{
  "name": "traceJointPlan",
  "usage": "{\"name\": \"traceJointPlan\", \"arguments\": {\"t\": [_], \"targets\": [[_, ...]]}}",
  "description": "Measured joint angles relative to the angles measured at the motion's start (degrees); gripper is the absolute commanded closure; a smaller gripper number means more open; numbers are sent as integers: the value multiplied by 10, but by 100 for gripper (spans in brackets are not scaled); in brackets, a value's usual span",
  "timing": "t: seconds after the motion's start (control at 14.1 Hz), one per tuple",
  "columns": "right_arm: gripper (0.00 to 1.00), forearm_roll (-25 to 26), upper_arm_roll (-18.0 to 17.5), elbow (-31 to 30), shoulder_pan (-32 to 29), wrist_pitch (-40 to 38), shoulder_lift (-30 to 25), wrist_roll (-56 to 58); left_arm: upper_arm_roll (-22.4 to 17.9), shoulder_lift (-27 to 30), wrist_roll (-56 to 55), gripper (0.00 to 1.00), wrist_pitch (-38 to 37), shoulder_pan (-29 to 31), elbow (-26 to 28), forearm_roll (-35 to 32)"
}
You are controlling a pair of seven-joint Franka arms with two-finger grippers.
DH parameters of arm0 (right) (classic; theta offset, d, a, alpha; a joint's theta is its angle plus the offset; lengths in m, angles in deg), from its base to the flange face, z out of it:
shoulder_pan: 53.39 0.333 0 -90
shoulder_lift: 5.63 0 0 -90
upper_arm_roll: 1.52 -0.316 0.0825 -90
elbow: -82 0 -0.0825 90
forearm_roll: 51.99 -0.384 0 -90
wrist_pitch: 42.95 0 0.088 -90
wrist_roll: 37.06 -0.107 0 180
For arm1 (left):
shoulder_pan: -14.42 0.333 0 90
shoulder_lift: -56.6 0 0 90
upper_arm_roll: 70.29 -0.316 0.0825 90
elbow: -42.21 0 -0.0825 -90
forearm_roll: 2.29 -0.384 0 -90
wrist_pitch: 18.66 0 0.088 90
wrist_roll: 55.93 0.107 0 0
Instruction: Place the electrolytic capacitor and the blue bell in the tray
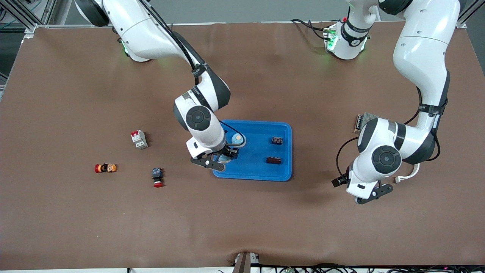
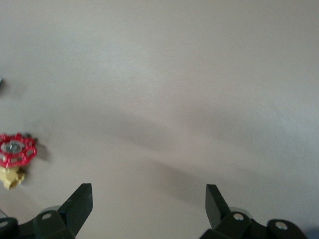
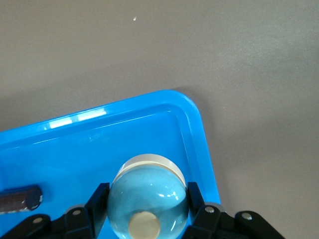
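The bright-blue tray (image 1: 257,168) lies mid-table and shows in the right wrist view (image 3: 149,102). My right gripper (image 1: 223,158) is low over the tray's corner nearest the front camera, toward the right arm's end. It is shut on the pale-blue bell (image 3: 147,199), with one finger on each side of its dome. A dark cylindrical capacitor (image 1: 273,160) lies in the tray and shows in the right wrist view (image 3: 20,197). My left gripper (image 1: 373,195) hangs open and empty over bare table (image 2: 148,194) and moves slowly.
Another pale-blue dome on a white ring (image 1: 237,139) and a small dark part (image 1: 277,140) are in the tray. A white-red breaker (image 1: 139,139), an orange-red part (image 1: 105,168), a red push button (image 1: 157,178) and a power supply (image 1: 363,121) lie around. A red handwheel valve (image 2: 17,152) lies near the left gripper.
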Motion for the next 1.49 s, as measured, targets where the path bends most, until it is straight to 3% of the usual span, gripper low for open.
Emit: {"name": "traceJointPlan", "arguments": {"t": [0.43,0.99,1.49], "targets": [[42,9,1,33,10,17,44,-19,-6,0,159,0,50,31,-2,0],[42,12,5,37,26,38,69,-29,-8,-8,190,0,89,79,-1,0],[42,16,8,37,28,47,80,-31,-7,-16,193,0,110,81,-1,0]]}}
